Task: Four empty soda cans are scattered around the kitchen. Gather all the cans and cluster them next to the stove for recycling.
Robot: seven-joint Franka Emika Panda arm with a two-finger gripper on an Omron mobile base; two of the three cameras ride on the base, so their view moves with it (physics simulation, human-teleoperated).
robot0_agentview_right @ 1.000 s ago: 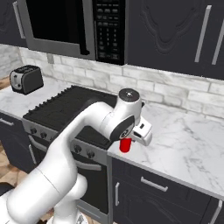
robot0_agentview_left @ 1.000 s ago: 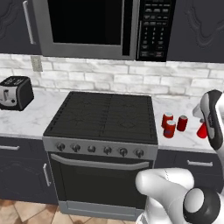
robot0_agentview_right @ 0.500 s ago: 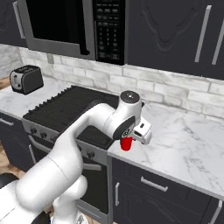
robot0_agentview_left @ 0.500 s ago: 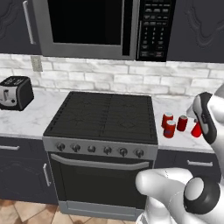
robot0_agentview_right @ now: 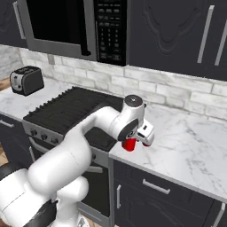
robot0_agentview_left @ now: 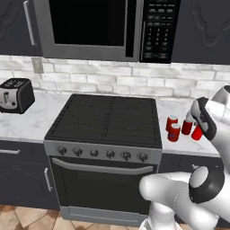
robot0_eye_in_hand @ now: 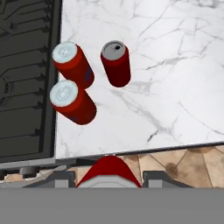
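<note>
Hand view looks straight down: nearest, at the bottom edge, the two dark finger tips of the gripper [robot0_eye_in_hand: 107,178] pinch a small red cylindrical soda can [robot0_eye_in_hand: 108,171] between them, above the counter's front edge and the brown tiled floor [robot0_eye_in_hand: 183,164]. Beyond it, three more red soda cans with silver tops [robot0_eye_in_hand: 86,77] stand upright in a loose cluster on the white marble counter [robot0_eye_in_hand: 166,74]. Two of them sit just beside the black grated stove [robot0_eye_in_hand: 24,78], close to each other; the third stands near them, on the side away from the stove.

From the left base view, the three standing cans [robot0_agentview_left: 173,130] are right of the stove [robot0_agentview_left: 105,121], with the held can [robot0_agentview_left: 197,132] just to their right, partly behind the white arm. Farther off, a black-and-silver toaster [robot0_agentview_left: 15,95] sits well apart on the counter left of the stove, and a microwave with a keypad [robot0_agentview_left: 105,28] hangs above the cooktop.
</note>
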